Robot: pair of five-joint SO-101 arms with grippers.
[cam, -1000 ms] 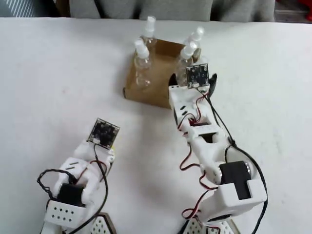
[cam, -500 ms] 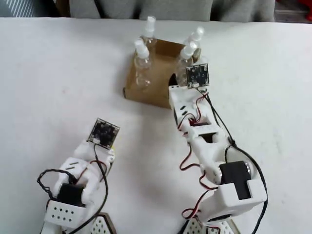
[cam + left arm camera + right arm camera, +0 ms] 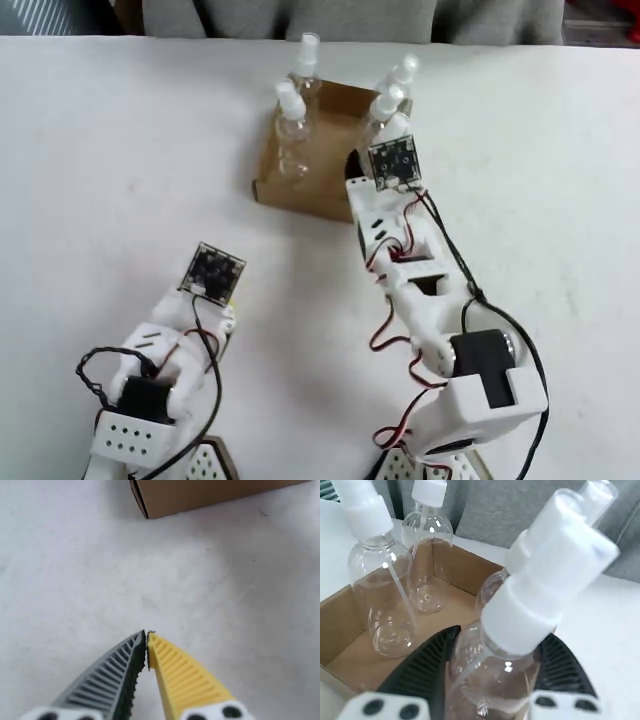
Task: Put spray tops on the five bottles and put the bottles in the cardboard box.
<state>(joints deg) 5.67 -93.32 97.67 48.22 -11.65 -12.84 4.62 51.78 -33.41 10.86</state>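
The right gripper (image 3: 500, 636) pinches a clear, round plastic bottle (image 3: 485, 680) with a white spray top (image 3: 545, 590) over the near corner of the cardboard box (image 3: 457, 567), with other bottles (image 3: 385, 600) just ahead. I judge its glossy wall could slip, or the bottle could tip against those tall, light neighbours on release. The left gripper (image 3: 147, 639) is closed on nothing above the table (image 3: 225, 580), with the box ahead.

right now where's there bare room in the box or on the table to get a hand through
Free: the box floor's near middle, between the near-left bottle and the bottle in the right gripper; also the table left of the box, ahead of the left gripper. Crowded: the box's right side.
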